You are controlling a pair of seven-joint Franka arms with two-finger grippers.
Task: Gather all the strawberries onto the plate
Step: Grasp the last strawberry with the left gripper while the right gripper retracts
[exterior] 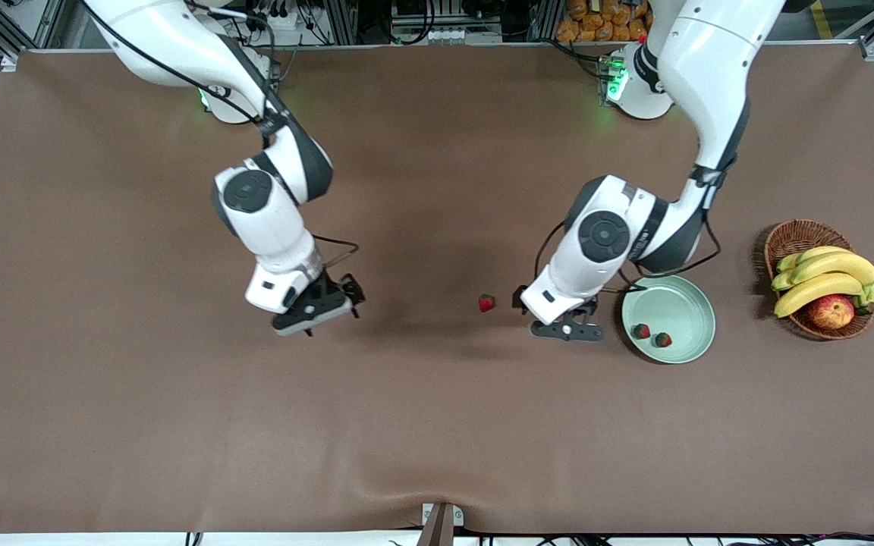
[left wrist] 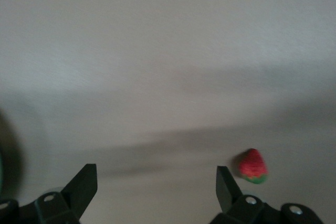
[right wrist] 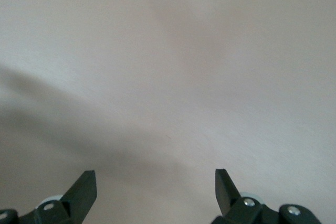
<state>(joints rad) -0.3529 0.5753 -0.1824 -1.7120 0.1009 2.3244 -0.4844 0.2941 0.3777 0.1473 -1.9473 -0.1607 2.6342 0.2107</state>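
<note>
Two strawberries (exterior: 651, 335) lie in our plate (exterior: 691, 303); one strawberry (exterior: 487, 303) remains. Left gripper (exterior: 567, 331) and right gripper (exterior: 314, 312) both gape empty; we risk nudging it aside.

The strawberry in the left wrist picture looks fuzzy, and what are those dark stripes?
Left wrist view: the strawberry is soft and blurred, and the dark bands across the cloth are shadows. Right wrist view: only plain cloth with a faint shadow. Front view: sharper, with dim shadows under both arms.
</note>
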